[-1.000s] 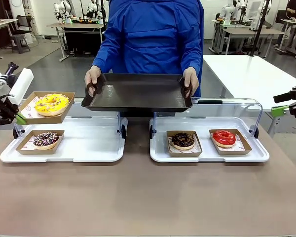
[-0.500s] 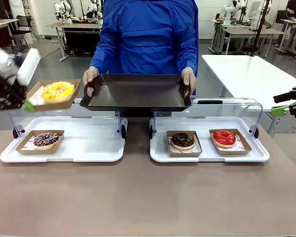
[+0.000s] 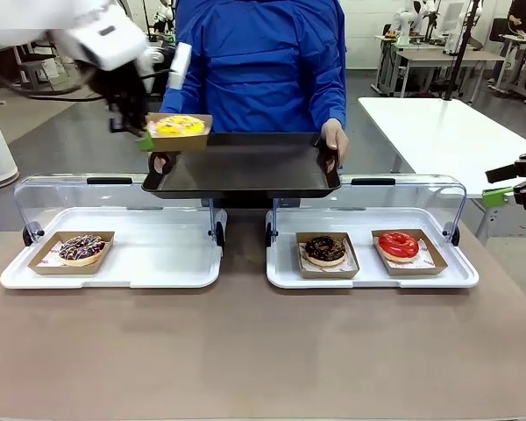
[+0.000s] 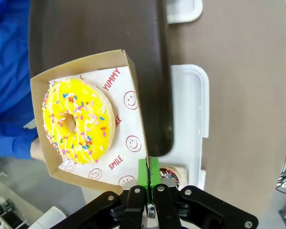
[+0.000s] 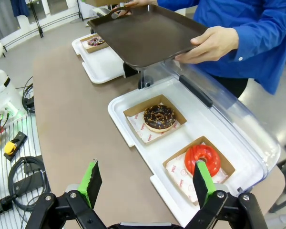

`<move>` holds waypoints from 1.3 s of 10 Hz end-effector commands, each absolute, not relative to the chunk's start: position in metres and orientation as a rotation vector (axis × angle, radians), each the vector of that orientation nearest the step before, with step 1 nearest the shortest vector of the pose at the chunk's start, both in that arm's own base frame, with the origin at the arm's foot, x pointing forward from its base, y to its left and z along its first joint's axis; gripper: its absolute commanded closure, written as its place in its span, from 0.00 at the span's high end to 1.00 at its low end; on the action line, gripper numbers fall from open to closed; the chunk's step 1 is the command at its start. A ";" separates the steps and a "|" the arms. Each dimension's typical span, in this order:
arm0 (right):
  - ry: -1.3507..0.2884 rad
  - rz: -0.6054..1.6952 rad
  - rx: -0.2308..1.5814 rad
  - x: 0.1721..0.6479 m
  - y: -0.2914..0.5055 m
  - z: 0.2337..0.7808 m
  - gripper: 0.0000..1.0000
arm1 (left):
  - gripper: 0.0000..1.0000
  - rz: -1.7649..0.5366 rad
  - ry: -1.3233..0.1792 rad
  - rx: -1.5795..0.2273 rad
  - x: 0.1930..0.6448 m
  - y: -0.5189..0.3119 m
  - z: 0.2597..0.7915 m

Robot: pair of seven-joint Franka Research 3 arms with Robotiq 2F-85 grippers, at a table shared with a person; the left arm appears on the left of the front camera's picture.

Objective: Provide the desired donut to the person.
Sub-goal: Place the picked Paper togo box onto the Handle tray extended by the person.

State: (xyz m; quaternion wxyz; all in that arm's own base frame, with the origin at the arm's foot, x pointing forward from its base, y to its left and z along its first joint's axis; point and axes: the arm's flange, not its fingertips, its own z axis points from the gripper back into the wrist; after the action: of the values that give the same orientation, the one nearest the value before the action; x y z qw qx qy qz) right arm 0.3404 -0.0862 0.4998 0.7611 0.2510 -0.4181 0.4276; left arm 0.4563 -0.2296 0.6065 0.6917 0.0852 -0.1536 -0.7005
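Two white trays (image 3: 158, 259): brown table (image 3: 245, 351), lab
Donut box (image 4: 128, 124): pinched in left gripper (image 4: 148, 167), over black tray (image 3: 245, 167)
Right gripper (image 5: 147, 174): wide

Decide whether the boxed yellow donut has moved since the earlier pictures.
Yes. The left gripper carried the boxed yellow donut rightward, from above the left white tray to the black tray's left edge.

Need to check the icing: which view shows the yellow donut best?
The left wrist view: the yellow donut is close, from above, sprinkles clear, in the carton the left gripper pinches. The front view shows it small and side-on over the tray. The right wrist view catches at most a carton edge.
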 end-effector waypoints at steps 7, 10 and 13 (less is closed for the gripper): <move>-0.931 0.924 0.564 0.343 -0.086 0.498 1.00 | 0.59 -1.642 -0.262 0.090 0.520 -0.246 0.566; -0.931 0.924 0.564 0.343 -0.086 0.498 1.00 | 0.63 -1.652 -0.235 0.059 0.520 -0.248 0.565; -0.931 0.924 0.564 0.343 -0.086 0.498 1.00 | 1.00 -1.617 -0.177 0.006 0.515 -0.244 0.572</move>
State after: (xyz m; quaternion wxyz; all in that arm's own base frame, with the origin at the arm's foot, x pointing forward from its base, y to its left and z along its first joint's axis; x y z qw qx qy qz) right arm 0.3402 -0.0868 0.4998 0.7615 0.2507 -0.4183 0.4269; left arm 0.5152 -0.2457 0.5653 0.6810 0.0166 -0.0829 -0.7274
